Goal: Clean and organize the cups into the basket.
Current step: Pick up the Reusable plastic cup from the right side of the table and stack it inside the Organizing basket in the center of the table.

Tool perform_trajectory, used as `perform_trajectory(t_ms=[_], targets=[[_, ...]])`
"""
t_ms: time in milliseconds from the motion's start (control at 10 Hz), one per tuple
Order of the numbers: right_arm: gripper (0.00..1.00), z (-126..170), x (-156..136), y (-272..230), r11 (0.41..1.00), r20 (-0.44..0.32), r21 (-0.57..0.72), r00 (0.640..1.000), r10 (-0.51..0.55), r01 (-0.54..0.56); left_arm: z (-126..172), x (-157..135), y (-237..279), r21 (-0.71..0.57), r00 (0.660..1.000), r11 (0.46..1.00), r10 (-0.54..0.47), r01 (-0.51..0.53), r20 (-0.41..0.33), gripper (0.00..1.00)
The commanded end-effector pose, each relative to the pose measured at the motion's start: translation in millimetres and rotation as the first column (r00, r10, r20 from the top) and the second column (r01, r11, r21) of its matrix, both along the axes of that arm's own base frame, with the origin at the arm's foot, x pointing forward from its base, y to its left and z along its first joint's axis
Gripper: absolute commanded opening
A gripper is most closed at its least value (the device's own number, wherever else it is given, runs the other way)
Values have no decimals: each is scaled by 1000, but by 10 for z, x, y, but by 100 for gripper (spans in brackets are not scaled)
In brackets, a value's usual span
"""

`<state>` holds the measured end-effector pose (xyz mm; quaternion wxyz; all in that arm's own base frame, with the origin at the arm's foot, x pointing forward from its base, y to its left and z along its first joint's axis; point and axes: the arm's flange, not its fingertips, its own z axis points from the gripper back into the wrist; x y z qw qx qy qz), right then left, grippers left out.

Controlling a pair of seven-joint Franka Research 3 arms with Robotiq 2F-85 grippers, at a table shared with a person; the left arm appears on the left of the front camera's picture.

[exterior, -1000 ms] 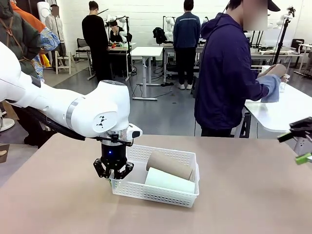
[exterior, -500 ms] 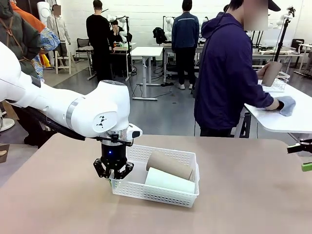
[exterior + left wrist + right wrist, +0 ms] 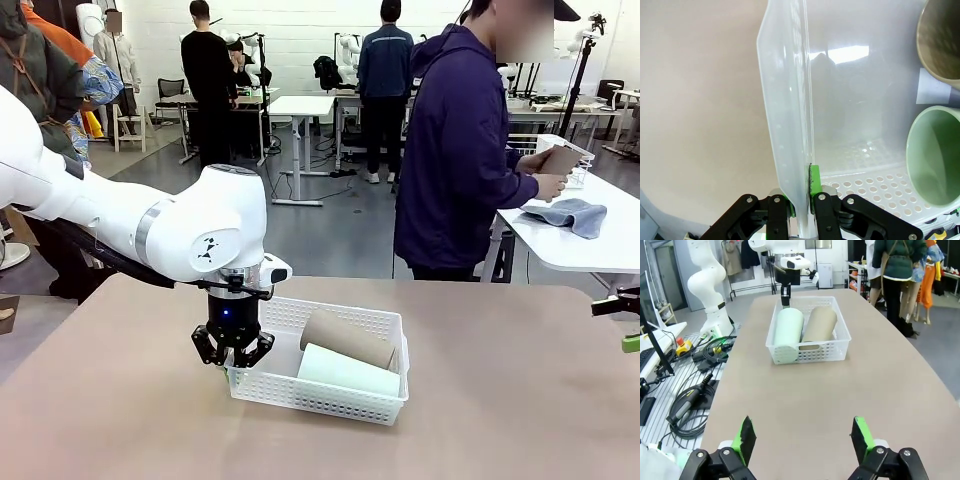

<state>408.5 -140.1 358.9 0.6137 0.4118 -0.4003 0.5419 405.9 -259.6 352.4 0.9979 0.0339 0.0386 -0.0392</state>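
Right fingers [image 3: 630,343] mostly chopped off by the frame edge; tan cup [image 3: 942,40] and mint cup [image 3: 935,160] cropped too.

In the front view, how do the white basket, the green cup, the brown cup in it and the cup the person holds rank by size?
1. white basket
2. green cup and brown cup, about alike; no ranking
3. held cup, smallest-looking, but farthest from the camera, so unsure
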Motion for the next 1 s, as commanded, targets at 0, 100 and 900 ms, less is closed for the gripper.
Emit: perform_trajectory(t_ms=[0,100,900], targets=[[100,4,-9,5,1000,2,-7,1000,-10,10,20,4,-1,-1,1000,1000,2,-2,4,0],[100,4,-9,5,1000,2,-7,1000,-10,10,20,4,-1,-1,1000,1000,2,-2,4,0],[100,4,-9,5,1000,2,-7,1000,-10,10,20,4,-1,-1,1000,1000,2,-2,4,0]])
